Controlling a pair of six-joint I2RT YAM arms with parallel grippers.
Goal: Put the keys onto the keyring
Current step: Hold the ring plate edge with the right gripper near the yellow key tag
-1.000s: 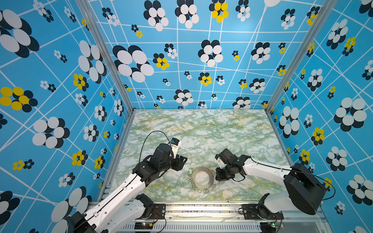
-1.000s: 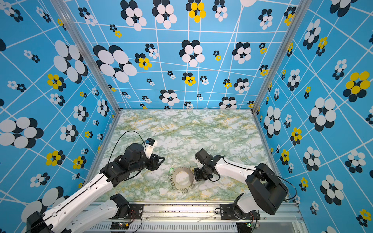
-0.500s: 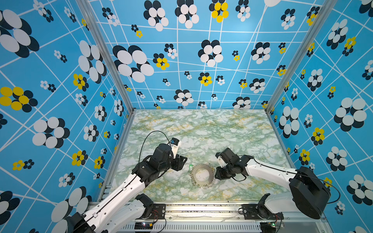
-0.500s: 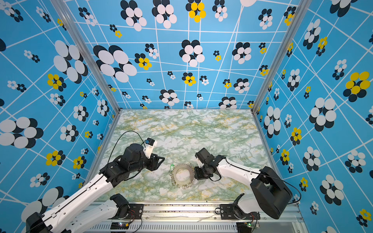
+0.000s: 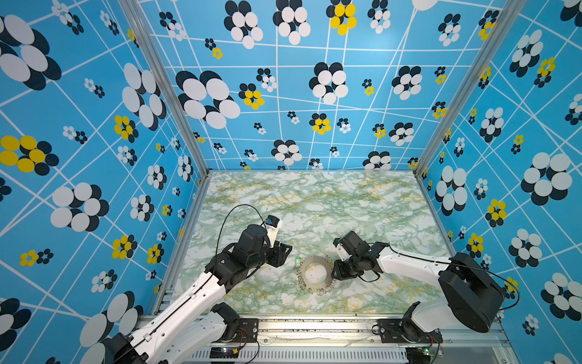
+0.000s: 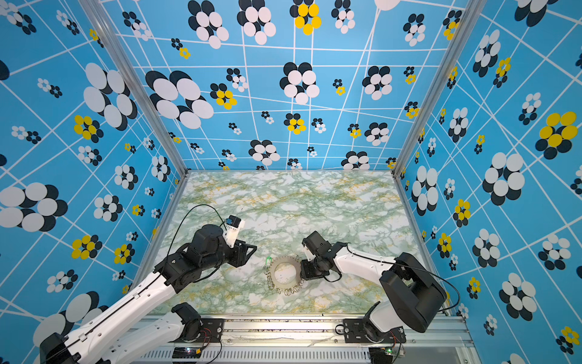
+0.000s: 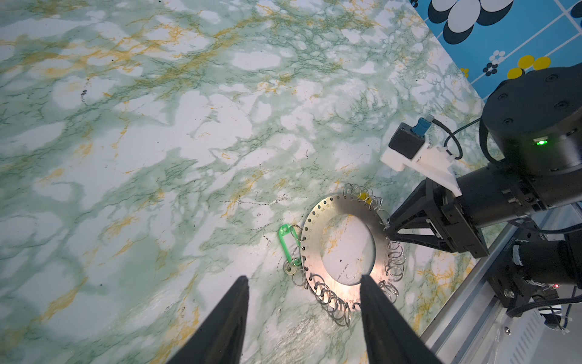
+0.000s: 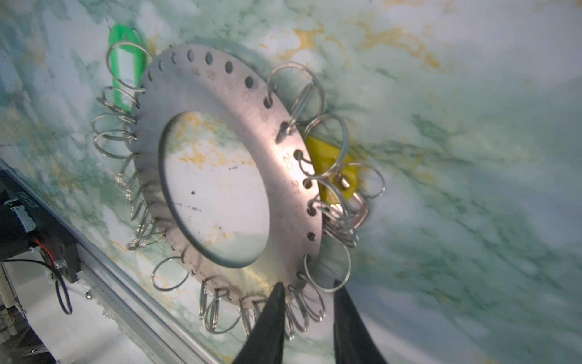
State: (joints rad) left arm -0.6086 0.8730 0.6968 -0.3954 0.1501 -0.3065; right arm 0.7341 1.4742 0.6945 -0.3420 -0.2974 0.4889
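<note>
One keyring [image 5: 316,273] lies flat on the table [image 5: 330,201], with two keys at its rim: a green key [image 7: 287,240] on one side, a yellow key [image 8: 330,170] on the other. The left tool [image 7: 302,318] hangs spread and empty near the green key. The right tool [image 8: 310,318] is slightly parted at the rim's wire loops [image 8: 302,310], gripping nothing clearly.

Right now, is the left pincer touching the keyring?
Apart. The left wrist view shows the left pincer open above the marbled tabletop, and both top views show marble between it and the keyring.
</note>
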